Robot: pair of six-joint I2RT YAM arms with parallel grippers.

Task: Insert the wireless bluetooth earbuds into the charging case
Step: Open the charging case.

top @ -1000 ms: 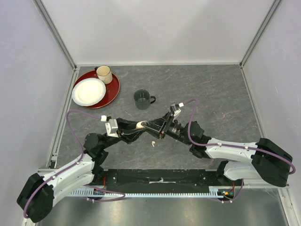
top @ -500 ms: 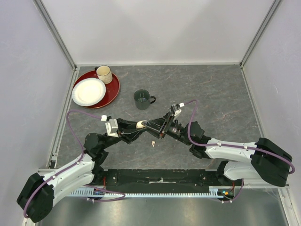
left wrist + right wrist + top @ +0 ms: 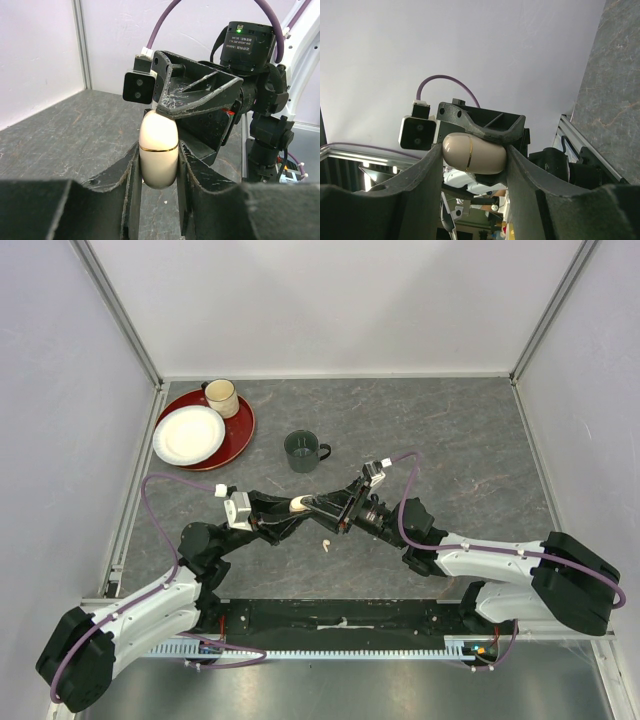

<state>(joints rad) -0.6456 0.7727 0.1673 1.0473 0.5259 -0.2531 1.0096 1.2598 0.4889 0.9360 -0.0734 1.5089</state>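
Mid-frame, the left gripper (image 3: 158, 167) and right gripper (image 3: 474, 159) each clench the cream egg-shaped charging case (image 3: 299, 504) between their jaws.

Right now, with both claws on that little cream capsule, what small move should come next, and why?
Probably the left gripper should let go and take a new grip to work the lid while the right gripper holds the case steady. The charging case looks shut, its gold seam unbroken, and both grippers clamp it. A white earbud lies on the table beneath, not yet inserted.
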